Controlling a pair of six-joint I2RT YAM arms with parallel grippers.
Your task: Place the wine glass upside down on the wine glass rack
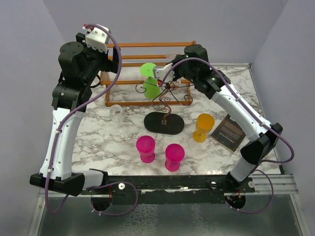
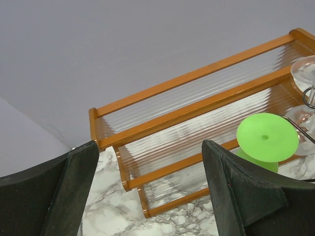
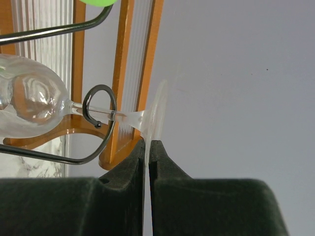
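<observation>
The black padded fingers [image 3: 123, 172] of the right gripper [image 3: 147, 147] sit closest to the wrist lens, pressed together on the thin rim of the round foot of the clear stemmed wine glass [image 3: 34, 101] — a narrow pinch on the disc alone. Outward from there, the stem passes through a curled hook of the dark brown wire wine glass rack [image 3: 98, 105], with the bowl on the hook's far side. The left wrist view shows the glass foot-up, so inverted.

A stretch of stem shows between curl and foot, so I judge the step to be seating and release. Ease down until the foot bears on the wire — then part the fingers slowly and back straight off.

The green plastic wine glass [image 1: 149, 69] hangs just beside, so avoid any swing. Behind stands the orange-brown wooden slatted shelf [image 3: 120, 59]. The left gripper [image 2: 150, 187] is wide and empty, well apart.
</observation>
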